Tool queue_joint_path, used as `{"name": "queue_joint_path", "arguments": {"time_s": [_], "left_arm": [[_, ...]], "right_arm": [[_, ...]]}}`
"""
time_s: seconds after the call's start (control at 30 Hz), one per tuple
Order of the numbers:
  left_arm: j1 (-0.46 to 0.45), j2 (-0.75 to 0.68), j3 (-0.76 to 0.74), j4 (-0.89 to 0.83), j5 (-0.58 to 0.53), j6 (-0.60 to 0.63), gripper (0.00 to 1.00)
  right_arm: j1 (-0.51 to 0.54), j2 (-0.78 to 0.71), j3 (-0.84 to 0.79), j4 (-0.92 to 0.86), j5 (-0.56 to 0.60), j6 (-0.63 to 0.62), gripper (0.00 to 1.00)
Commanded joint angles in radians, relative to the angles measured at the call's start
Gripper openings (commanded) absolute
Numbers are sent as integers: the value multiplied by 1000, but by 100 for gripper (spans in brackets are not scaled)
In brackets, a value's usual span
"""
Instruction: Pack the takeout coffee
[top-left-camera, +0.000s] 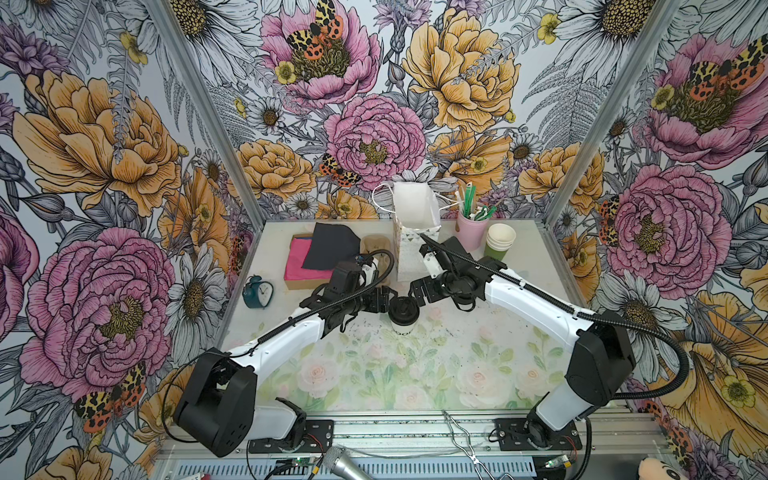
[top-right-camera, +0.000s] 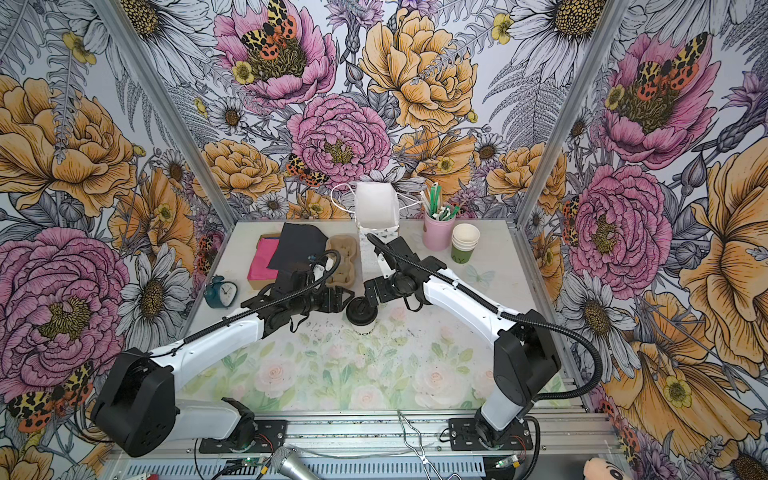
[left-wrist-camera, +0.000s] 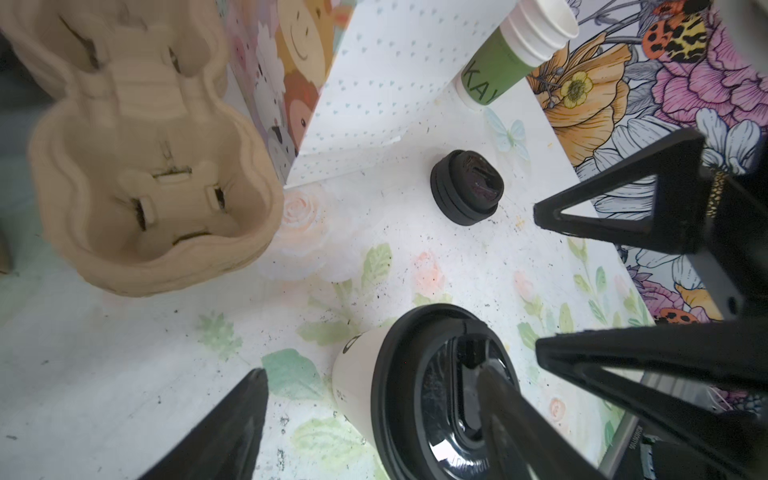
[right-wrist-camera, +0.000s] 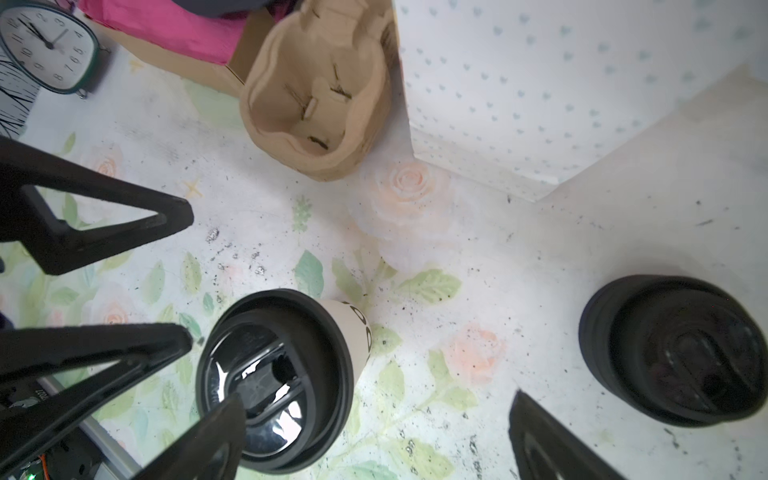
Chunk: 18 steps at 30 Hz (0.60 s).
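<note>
takeout coffee (top-left-camera: 402, 327) upright — axis vertical, lid (top-left-camera: 403, 309) up | left end effector (top-left-camera: 384, 300) wide | right end effector (top-left-camera: 416, 289) wide

The coffee (top-left-camera: 403, 318) has a matt paper wall and a glossy black plastic lid (left-wrist-camera: 415, 395). The carrier (left-wrist-camera: 153, 199) is rough, matt moulded pulp. The bag (left-wrist-camera: 374, 83) is smooth printed paper. The table (left-wrist-camera: 124, 374) looks smooth.

Enclosure interior. The back wall (top-left-camera: 374, 104), left wall (top-left-camera: 83, 208) and right wall (top-left-camera: 685, 208) carry one floral wallpaper: large pink and orange blooms, white daisies, grey ferns and spotted moths. Bare metal corner posts (top-left-camera: 203, 104) rise from the desk's two far corners. The desk (top-left-camera: 415, 374) has a pale top printed with faint roses and leaves, flecked with dark specks. A metal rail (top-left-camera: 395, 432) runs along its near edge. Lighting is even and shadows are soft.
</note>
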Motion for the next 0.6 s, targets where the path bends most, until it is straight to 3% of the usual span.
{"name": "queue_joint_path", "arguments": {"time_s": [0.0,0.17,0.57], "left_arm": [[24,-58,-13,51,-79,15,87],[84,-115,-57,77,-99,-2,99],[165,-173,-144,90,-72,-16,99]], "right_arm": [[37,-44,38,6,41,-60,99],[85,-12,40,4,85,-94,99],[179,103,86,-17,148,-136,99]]}}
